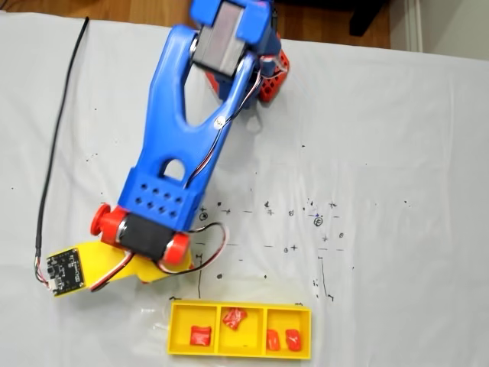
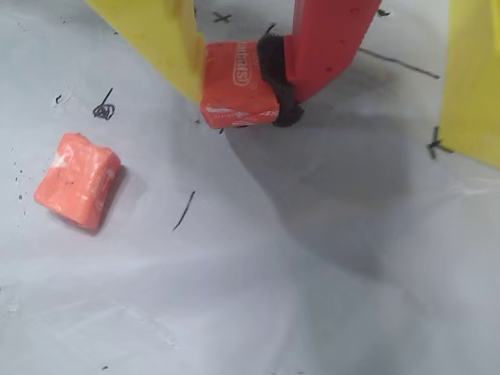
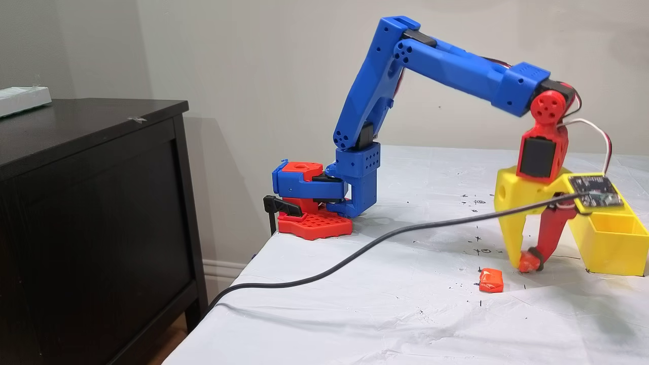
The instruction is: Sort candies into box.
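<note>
Pinching a red candy between yellow and red fingers, the gripper sits low over the worktop; an orange candy lies loose nearby, left in the wrist view.

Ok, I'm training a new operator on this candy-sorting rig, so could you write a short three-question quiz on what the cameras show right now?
1. True or false: the fingers are shut on the printed candy.
2. How many candies lie in the yellow box? A two, B four, C six.
3. Fill in: the loose candy on the table is ___ in colour.
Key: 1 true; 2 B; 3 orange.
</note>
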`<move>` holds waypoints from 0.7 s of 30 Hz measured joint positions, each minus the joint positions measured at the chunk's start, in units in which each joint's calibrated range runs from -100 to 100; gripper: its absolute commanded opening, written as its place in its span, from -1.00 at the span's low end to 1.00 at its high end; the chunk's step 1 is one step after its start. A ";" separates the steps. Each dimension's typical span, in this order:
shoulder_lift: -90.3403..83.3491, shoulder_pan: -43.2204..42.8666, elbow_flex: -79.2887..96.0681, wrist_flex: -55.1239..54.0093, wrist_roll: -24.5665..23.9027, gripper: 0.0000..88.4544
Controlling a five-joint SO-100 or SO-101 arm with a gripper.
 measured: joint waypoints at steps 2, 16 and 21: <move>-2.88 -1.33 0.00 0.00 -0.68 -1.00; -15.31 -8.35 -1.20 -2.54 -9.08 -1.00; -15.57 -12.25 -1.20 -6.75 -13.97 -1.00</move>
